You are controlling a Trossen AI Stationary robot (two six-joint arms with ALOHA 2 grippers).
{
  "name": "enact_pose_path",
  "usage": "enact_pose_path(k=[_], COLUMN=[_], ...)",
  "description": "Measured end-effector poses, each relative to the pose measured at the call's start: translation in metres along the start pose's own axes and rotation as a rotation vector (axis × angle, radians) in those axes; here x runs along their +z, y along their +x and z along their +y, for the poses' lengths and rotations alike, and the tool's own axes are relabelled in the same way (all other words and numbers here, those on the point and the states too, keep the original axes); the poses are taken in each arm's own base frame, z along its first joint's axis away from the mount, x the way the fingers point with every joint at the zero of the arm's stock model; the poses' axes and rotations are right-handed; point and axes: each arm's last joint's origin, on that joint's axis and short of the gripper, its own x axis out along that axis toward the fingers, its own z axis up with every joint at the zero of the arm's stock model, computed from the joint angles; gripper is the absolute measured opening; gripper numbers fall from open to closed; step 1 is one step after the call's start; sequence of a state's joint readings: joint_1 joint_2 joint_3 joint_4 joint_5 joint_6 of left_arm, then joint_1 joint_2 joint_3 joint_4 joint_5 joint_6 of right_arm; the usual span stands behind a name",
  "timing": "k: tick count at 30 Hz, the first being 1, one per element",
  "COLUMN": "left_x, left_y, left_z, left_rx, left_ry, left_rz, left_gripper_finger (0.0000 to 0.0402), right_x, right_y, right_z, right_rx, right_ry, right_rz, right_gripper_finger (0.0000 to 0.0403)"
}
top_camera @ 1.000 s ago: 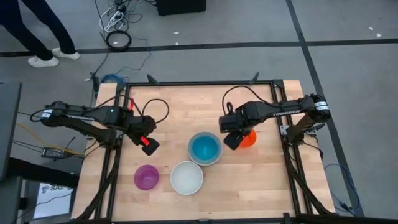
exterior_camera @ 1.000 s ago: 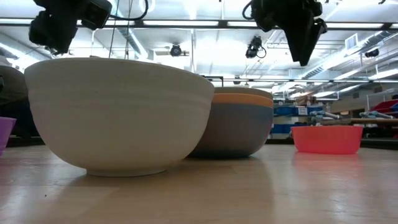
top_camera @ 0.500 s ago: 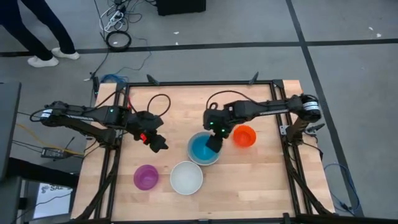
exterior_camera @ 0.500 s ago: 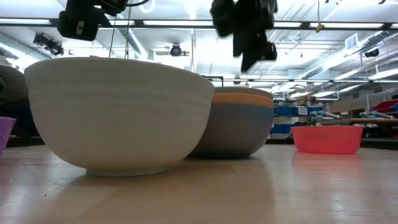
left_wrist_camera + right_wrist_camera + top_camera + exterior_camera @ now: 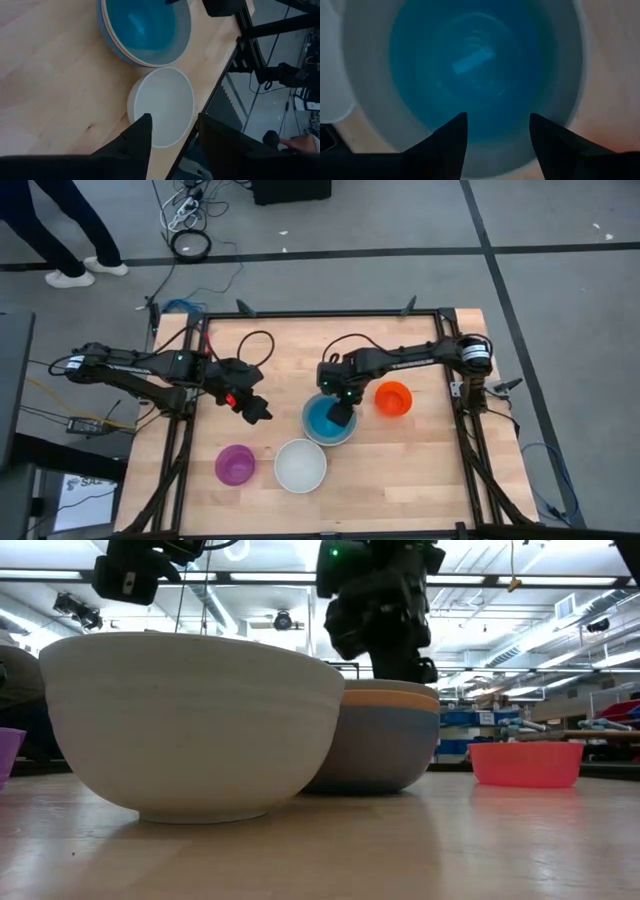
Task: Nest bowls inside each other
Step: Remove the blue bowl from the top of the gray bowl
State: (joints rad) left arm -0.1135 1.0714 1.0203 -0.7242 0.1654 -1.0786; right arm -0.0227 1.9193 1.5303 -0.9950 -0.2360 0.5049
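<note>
Stack of bowls (image 5: pixel 329 419), blue inside orange inside grey, mid-worktop; white bowl (image 5: pixel 300 465) and purple bowl (image 5: pixel 235 464) near the front edge; red-orange bowl (image 5: pixel 393 398) toward the right edge. Likely light, rigid, slippery plastic; best pinched at the rim. Right tool (image 5: pixel 340 416) spread, empty, over the stack; left tool (image 5: pixel 259 412) parted, empty.

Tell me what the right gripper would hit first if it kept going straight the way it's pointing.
Most likely the inside of the blue bowl. The right gripper, fingers open, points straight down into it, with nothing between.
</note>
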Motion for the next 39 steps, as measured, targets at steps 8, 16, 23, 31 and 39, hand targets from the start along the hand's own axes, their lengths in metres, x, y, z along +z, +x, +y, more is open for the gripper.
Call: enact_pose_path(k=[8,16,23,31,39], left_x=[0.0,0.0,0.0,0.001,0.001], left_y=[0.0,0.0,0.0,0.0,0.0], left_z=[0.0,0.0,0.0,0.0,0.0], left_rx=[0.001,0.007,0.007,0.011,0.012], left_ry=[0.0,-0.001,-0.001,0.0,0.0], left_rz=[0.0,-0.009,-0.014,-0.02,-0.024], left_gripper_finger=[0.0167,0.0167,0.0167,0.0167,0.0167], right_x=[0.004,0.009,0.009,0.01,0.022], right_y=[0.014,0.034,0.034,0.032,-0.006], right_z=[-0.002,-0.003,-0.003,-0.002,0.015], right_rx=[-0.025,-0.007,-0.006,0.019,0.025], right_ry=[0.002,0.004,-0.01,-0.025,-0.083], right_rz=[0.013,0.064,0.056,0.067,0.004], right_gripper_finger=[0.02,0.0198,0.0124,0.0008,0.0001])
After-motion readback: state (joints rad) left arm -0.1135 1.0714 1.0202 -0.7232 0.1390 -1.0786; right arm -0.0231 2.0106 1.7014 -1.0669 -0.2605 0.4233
